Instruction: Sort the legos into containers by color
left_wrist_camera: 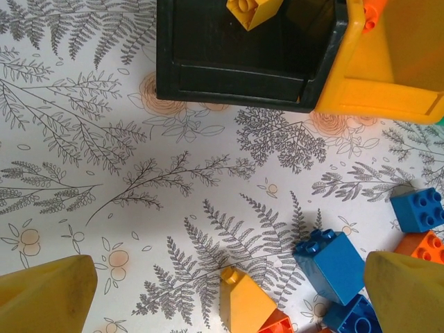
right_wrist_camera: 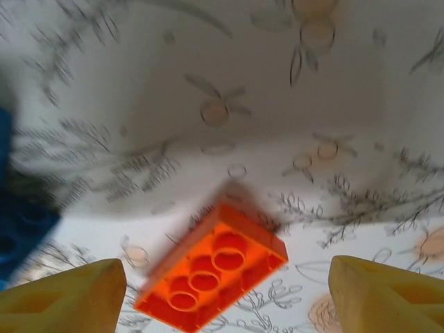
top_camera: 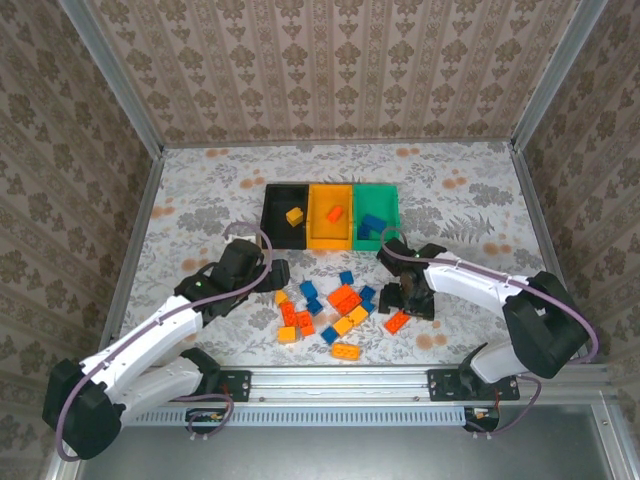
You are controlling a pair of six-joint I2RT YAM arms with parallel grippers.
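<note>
The legos (top_camera: 322, 308) lie in a loose pile of yellow-orange, red-orange and blue bricks in front of the containers: black (top_camera: 283, 234), orange-yellow (top_camera: 325, 236) and green (top_camera: 378, 197). My left gripper (top_camera: 278, 272) is open at the pile's left edge. A yellow sloped brick (left_wrist_camera: 246, 302) and a blue brick (left_wrist_camera: 333, 263) lie below its fingers (left_wrist_camera: 41, 295). My right gripper (top_camera: 410, 300) is open at the pile's right. A red-orange brick (right_wrist_camera: 211, 277) lies hollow side up between its fingers (right_wrist_camera: 388, 295), touching neither.
The black bin (left_wrist_camera: 236, 80) holds a yellow brick (left_wrist_camera: 253, 10), and the orange-yellow bin (left_wrist_camera: 378, 94) joins it on the right. In the top view a red-orange brick (top_camera: 334, 213) sits in the orange-yellow bin and blue bricks (top_camera: 372, 225) in the green one. Walls enclose the table.
</note>
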